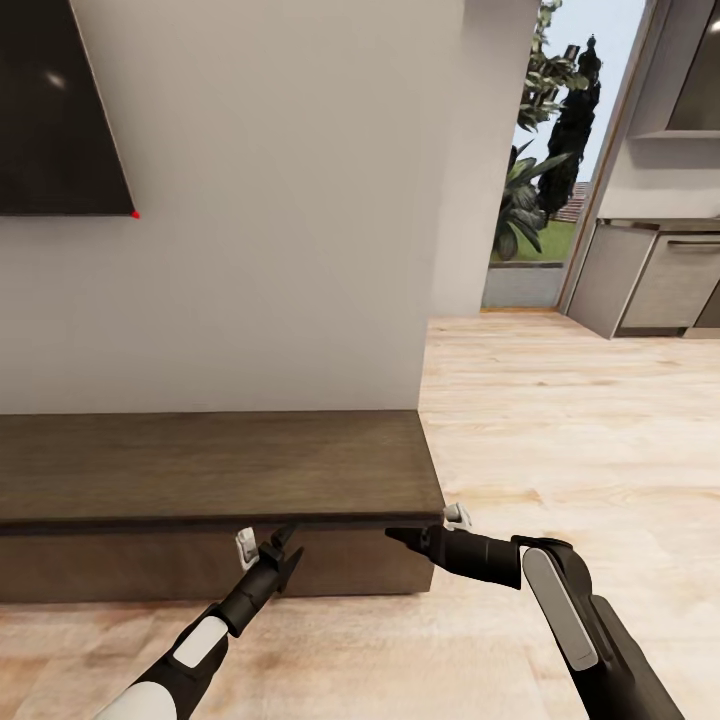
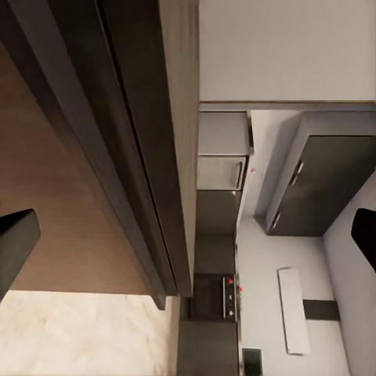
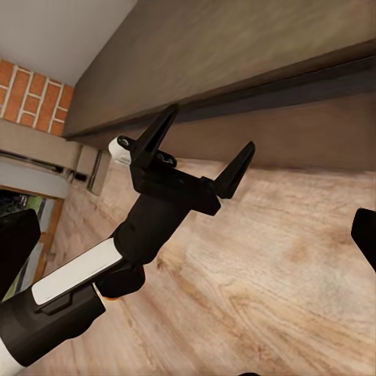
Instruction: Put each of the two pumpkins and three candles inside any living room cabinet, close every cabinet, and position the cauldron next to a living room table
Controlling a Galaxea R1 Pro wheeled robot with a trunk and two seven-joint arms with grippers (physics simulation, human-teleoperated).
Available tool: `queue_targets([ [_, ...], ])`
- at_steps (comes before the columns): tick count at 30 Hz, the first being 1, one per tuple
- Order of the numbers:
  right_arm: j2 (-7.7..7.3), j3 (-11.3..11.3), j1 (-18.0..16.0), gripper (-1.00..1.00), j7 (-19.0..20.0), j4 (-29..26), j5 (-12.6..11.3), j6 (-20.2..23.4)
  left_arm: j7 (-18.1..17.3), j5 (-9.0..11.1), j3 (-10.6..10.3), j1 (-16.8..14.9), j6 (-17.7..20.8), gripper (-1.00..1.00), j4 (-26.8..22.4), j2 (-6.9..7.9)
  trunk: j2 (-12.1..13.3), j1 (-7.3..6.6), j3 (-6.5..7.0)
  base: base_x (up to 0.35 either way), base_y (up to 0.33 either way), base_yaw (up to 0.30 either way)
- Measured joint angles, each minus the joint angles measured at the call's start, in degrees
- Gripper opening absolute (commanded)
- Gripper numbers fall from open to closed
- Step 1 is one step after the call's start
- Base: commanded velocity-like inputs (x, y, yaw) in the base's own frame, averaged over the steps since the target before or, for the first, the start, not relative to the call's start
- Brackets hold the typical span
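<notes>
From the head camera, the cabinet (image 1: 215,470) runs along the foot of a white wall (image 1: 270,200), its dark brown top bare and its flat front shut as far as can be seen. Its right end stops where the wall ends. A dark TV (image 1: 55,100) hangs on the wall above the cabinet's left part. Light plank floor (image 1: 560,420) spreads to the right towards a glass opening with greenery outside and grey kitchen units (image 1: 650,280) beyond. The left end effector (image 1: 281,550) reaches up in front of the cabinet front, just under the top's front edge, its fingers spread and holding nothing. The right end effector (image 1: 395,537) points leftwards at the cabinet's right front corner, close below the overhanging top; whether its fingers are apart cannot be told here.

In the left wrist view, the cabinet's front and the edge of its top (image 2: 149,157) fill the near side, with the kitchen units far behind. Two dark fingertips (image 2: 16,243) sit at opposite borders, wide apart and empty.

In the right wrist view, the left end effector (image 3: 196,160) stands splayed before the cabinet front (image 3: 298,125), above the plank floor. This camera's own fingertips (image 3: 16,243) lie far apart at the borders, released. Red brick (image 3: 31,94) shows beyond the cabinet's far end.
</notes>
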Motion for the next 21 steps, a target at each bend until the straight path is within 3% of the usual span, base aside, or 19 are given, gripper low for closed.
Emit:
queue_targets([
  [21, 0.00, 0.00, 0.00, 1.00, 0.00, 0.00, 0.06, -0.01, 0.19, -0.06, 0.00, 0.00, 0.04, 1.00, 0.05, 0.00, -0.27, 0.52, -4.43, 0.000, 0.000, 0.000],
])
